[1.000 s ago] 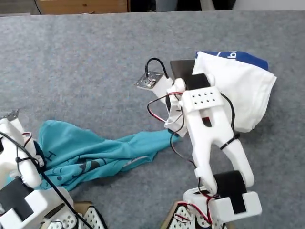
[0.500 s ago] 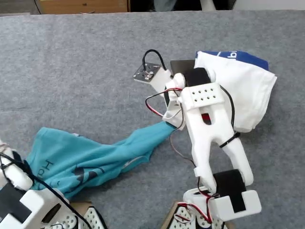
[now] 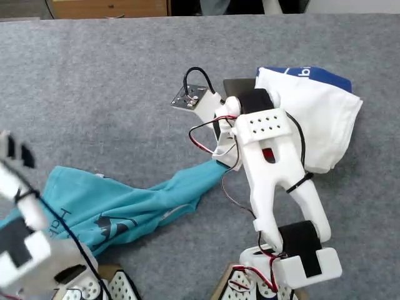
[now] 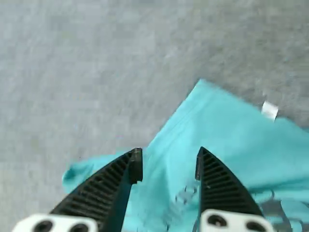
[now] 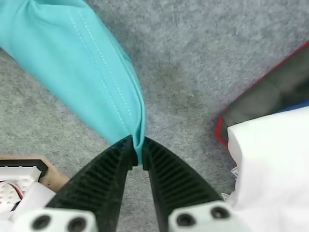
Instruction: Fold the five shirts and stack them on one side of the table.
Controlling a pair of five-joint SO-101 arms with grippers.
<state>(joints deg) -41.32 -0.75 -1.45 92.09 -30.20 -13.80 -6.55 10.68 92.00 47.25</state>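
Note:
A teal shirt [image 3: 119, 206] lies stretched across the grey table from the near left toward the middle. My right gripper [image 5: 136, 153] is shut on its hemmed edge [image 5: 96, 72]; in the high view that pinch sits under the right arm at the shirt's right tip [image 3: 215, 167]. My left gripper [image 4: 169, 162] hangs open just above the shirt's other end [image 4: 231, 140], with nothing between its fingers. The left arm [image 3: 25, 212] stands at the near left. A white folded shirt [image 3: 312, 119] tops a stack at the far right.
Under the white shirt lie a blue shirt [image 3: 312, 72] and a dark, red-edged one [image 3: 237, 87], also close to my right gripper [image 5: 260, 101]. Both arm bases [image 3: 294, 262] stand at the near edge. Bare grey table [image 3: 94, 75] spreads over the far left.
The left end of the teal shirt dropped from a raised bunch to lying flat, and the left arm rose off it. The right gripper drew the other end slightly farther back.

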